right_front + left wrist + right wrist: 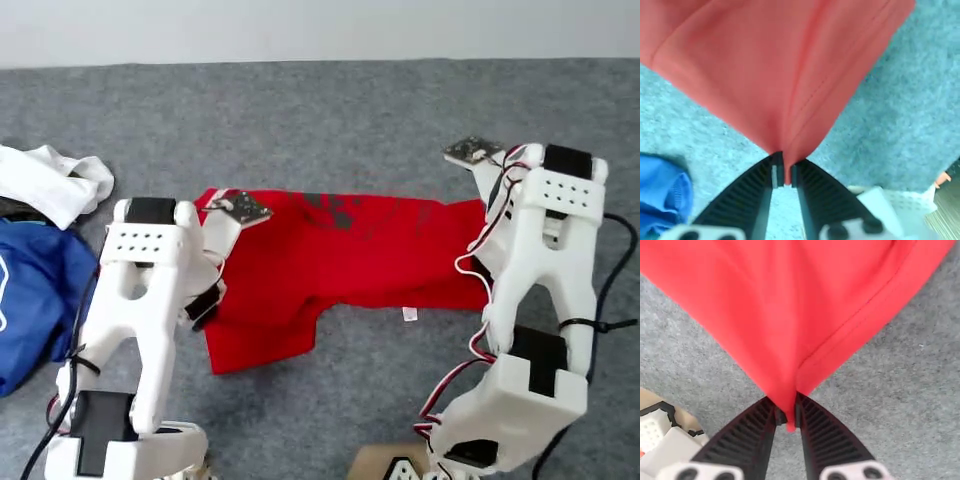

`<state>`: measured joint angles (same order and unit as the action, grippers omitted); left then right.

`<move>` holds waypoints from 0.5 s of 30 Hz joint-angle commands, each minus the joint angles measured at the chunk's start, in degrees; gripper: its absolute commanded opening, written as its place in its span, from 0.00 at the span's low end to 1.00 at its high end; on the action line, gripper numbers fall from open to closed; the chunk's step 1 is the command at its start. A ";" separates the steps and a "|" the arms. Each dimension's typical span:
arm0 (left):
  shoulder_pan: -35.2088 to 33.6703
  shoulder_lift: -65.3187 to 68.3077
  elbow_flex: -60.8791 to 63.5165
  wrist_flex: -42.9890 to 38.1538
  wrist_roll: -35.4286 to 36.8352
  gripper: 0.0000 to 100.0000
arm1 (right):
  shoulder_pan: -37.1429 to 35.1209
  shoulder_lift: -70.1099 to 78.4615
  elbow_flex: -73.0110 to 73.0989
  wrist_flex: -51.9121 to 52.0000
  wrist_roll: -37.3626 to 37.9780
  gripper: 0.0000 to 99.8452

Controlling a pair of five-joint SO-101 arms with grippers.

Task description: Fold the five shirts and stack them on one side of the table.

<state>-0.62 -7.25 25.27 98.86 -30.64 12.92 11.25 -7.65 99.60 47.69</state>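
Red shirt [340, 250] lies spread across the middle of your grey counter [330, 110], between the two arms. Its long axis runs side to side in the high view, from one arm to the other.

Your left pincer [784, 170] is drawn almost fully together, the two ribbed jaws leaving only a thin slit. A pinched fold of the red fabric sits in that slit, and the cloth fans out from the tips in a long crease. This pincer grips the shirt at its left end, the end nearest the blue shirt [30, 290].

Your right pincer [786, 412] stands the same way: the jaws are narrowed to a sliver and clamped on a fold of red cloth, with a stitched hem running off from the tips. It has the shirt at the opposite, right end.

The far edge of the shirt is fairly straight, and a dark print [340, 210] sits close to it. The near edge is uneven. Toward the left arm, a broad flap of the shirt hangs down toward the near side of the counter. Farther right, a small white label [410, 314] sits on the near edge.

The blue shirt lies crumpled at the left edge of the counter, well apart from the red one. A white shirt [55, 180] is bunched just beyond it.
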 commanded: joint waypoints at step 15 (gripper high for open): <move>-0.18 -2.11 4.79 0.62 -1.76 0.05 | -0.22 -1.89 1.49 -0.57 0.62 0.01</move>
<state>-0.62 -7.25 30.02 98.86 -31.96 12.92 11.25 -5.80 99.60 47.87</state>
